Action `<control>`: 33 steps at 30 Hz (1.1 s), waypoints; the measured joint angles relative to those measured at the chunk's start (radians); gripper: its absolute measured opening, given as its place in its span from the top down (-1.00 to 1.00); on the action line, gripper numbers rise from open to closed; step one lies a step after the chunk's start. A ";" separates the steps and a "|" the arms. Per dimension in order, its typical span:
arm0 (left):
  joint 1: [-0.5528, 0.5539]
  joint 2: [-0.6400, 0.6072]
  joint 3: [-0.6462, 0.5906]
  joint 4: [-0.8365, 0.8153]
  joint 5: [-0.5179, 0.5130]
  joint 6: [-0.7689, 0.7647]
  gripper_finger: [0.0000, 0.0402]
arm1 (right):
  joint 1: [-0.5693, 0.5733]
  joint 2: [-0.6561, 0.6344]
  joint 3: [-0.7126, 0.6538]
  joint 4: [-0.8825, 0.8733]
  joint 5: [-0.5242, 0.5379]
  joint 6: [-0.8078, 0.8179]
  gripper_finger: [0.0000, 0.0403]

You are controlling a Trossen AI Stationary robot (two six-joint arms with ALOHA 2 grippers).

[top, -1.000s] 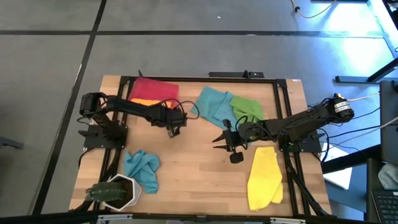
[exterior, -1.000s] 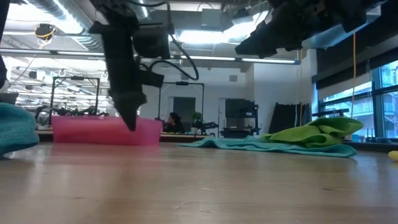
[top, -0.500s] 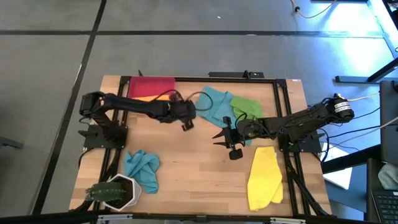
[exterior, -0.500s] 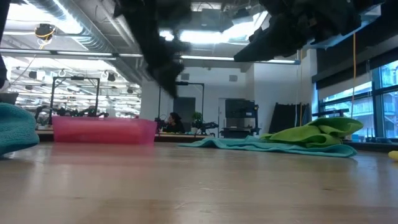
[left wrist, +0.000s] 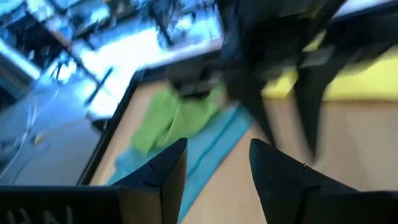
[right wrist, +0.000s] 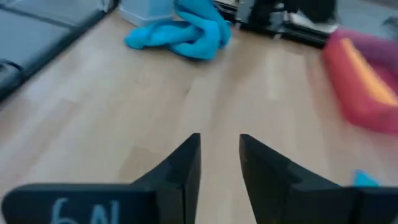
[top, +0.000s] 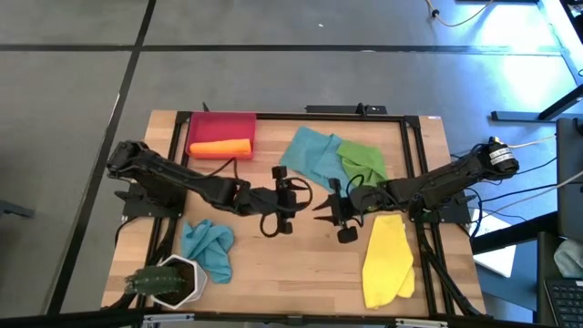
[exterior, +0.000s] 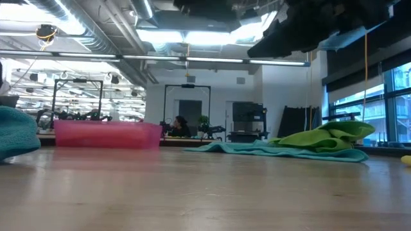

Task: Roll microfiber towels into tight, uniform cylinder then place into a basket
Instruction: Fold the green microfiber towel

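The red basket (top: 220, 128) stands at the table's far left with a rolled orange towel (top: 220, 147) lying in it. A flat teal towel (top: 310, 153) and a green towel (top: 363, 161), overlapping it, lie at the far middle. The yellow towel (top: 387, 260) lies near right and a crumpled teal towel (top: 208, 248) near left. My left gripper (top: 293, 193) hangs open above the table's middle, pointing toward my right gripper (top: 319, 206). That one is also open, above bare wood. Neither has anything between its fingers (left wrist: 217, 152) (right wrist: 219, 140).
A white hexagonal pot with a plant (top: 168, 281) stands at the near left corner. A black frame (top: 301, 115) runs around the table's edges. Bare wood (top: 291, 264) stretches across the near middle. In the low view both arms hang dark at the top (exterior: 308, 25).
My left gripper has left the basket, gone up and toward the table's middle and right, and tipped from pointing down to nearly level. It now faces my right gripper. The orange roll lies uncovered in the basket.
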State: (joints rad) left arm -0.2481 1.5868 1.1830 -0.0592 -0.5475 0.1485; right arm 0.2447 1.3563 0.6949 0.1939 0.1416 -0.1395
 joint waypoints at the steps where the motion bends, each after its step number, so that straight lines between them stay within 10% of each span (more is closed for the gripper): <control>1: -0.007 -0.010 -0.001 -0.007 0.002 0.011 0.18 | 0.003 0.000 0.000 -0.002 0.028 -0.024 0.45; 21: 0.152 -0.037 -0.087 0.050 0.124 0.010 0.19 | -0.183 0.000 0.001 -0.060 -0.037 -0.133 0.45; 33: 0.074 -0.171 -0.372 0.485 0.053 -0.012 0.25 | -0.115 0.000 0.001 -0.140 0.079 -0.073 0.45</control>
State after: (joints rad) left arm -0.1741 1.4154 0.8113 0.4257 -0.4942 0.1366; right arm 0.1294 1.3560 0.6956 0.0539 0.2211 -0.2122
